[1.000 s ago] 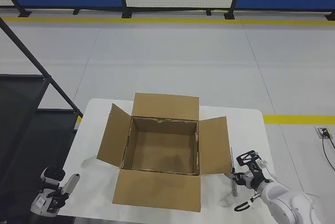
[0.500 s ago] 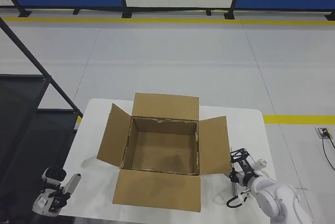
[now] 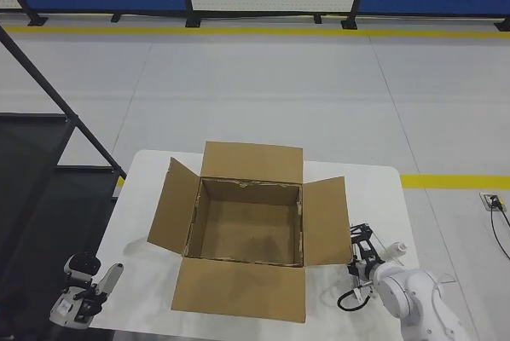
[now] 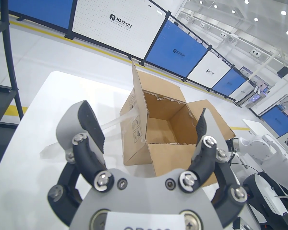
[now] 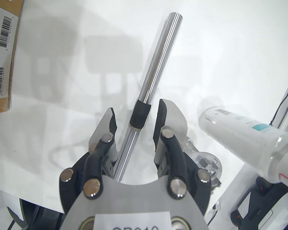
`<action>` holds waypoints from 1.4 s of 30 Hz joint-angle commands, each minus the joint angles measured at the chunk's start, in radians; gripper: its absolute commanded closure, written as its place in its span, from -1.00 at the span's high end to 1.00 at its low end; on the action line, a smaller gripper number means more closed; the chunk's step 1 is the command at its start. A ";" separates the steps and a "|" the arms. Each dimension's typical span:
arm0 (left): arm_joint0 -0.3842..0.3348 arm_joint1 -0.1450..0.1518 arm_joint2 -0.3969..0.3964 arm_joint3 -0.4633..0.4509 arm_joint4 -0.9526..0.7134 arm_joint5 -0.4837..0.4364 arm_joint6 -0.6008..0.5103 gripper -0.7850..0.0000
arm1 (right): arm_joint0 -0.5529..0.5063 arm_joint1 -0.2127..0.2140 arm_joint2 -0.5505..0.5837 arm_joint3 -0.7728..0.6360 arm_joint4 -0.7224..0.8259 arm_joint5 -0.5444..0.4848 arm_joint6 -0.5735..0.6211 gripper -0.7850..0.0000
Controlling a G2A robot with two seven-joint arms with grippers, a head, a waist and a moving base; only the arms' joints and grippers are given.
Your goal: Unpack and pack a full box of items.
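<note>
The box [image 3: 248, 230], a brown cardboard carton, stands in the middle of the white table [image 3: 153, 183] with all four flaps folded outward. The near flap lies low over the tabletop, while the left flap, the right flap and the far flap slant upward. The inside shows bare cardboard walls and floor. A strip of clear tape [image 4: 115, 122] hangs loose from the box's left side down toward the table.

The right gripper [image 5: 136, 107] is low over the near right part of the table, just beside the outer edge of the box's right flap. Its fingers [image 5: 169, 118] stand apart, and a shiny metal rod [image 5: 158, 63] runs between them. The rod lies flat on the table alongside the flap's edge, pointing from near to far. A black band around it sits level with the fingertips. A little table shows on each side of the rod, so the pads are not pressed against it. The far end of the rod reaches well beyond the fingertips.

The left gripper [image 4: 144, 107] hangs at the near left corner of the table, well apart from the box, which lies to its right and farther off. Its fingers are spread wide with nothing between them.

A white bottle [image 5: 237, 132] lies on its side on the table to the right of the rod, near the right gripper but apart from the rod. White barcode labels [image 5: 4, 37] are stuck on the underside of the right flap.
</note>
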 commanded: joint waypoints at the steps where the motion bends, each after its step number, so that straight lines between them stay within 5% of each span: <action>1: 0.001 -0.001 -0.002 0.002 -0.002 -0.002 0.001 1.00 | 0.016 -0.002 -0.005 0.020 0.008 0.011 0.015 -0.05; 16: 0.009 -0.009 -0.020 0.015 -0.012 -0.016 0.005 1.00 | 0.058 -0.008 -0.038 0.062 0.005 0.045 0.045 -0.47; 31: 0.011 -0.016 -0.030 0.016 -0.018 -0.028 0.004 1.00 | 0.077 -0.012 -0.054 0.094 -0.007 0.065 0.061 -0.43; 34: 0.011 -0.018 -0.031 0.016 -0.019 -0.028 0.004 1.00 | 0.082 -0.012 -0.056 0.101 -0.006 0.062 0.063 -0.56; 37: 0.011 -0.019 -0.033 0.017 -0.020 -0.028 0.004 1.00 | 0.087 -0.013 -0.056 0.108 -0.002 0.059 0.064 -0.96; 42: 0.010 -0.021 -0.035 0.017 -0.020 -0.027 0.003 1.00 | 0.072 -0.010 -0.029 0.067 0.019 0.067 0.018 -1.00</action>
